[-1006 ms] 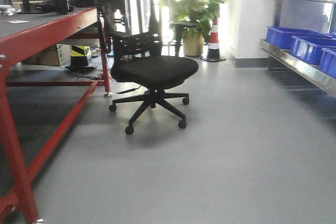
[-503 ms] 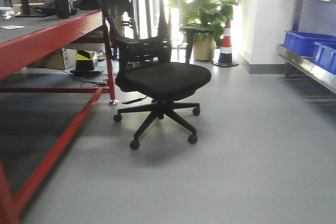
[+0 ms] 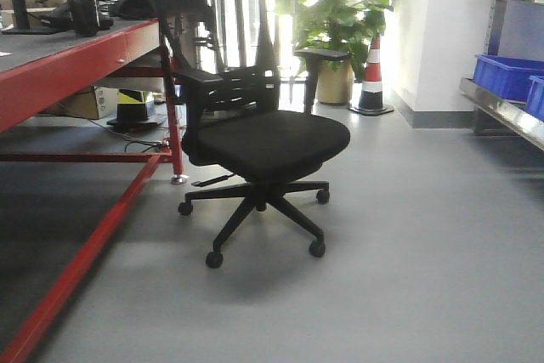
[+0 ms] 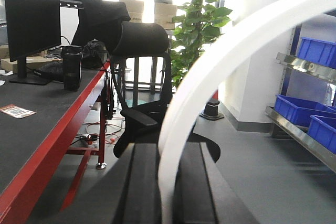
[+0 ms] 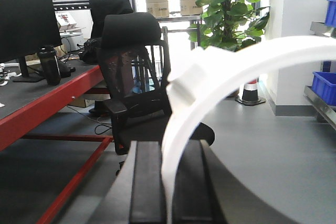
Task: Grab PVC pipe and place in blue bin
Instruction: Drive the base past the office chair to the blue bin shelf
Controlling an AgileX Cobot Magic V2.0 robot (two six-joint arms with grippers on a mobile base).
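The PVC pipe is white, the chair black, the table frame red, the bins blue.

A pipe sits at my right gripper. Ahead of it stands the chair, table to its left, shelf and bins to its right, plant beyond.

Front cam: low, faced forward at the chair from nearby.
Wrist cams: higher, looked forward too.
Shared: all saw chair, red surface, plant.
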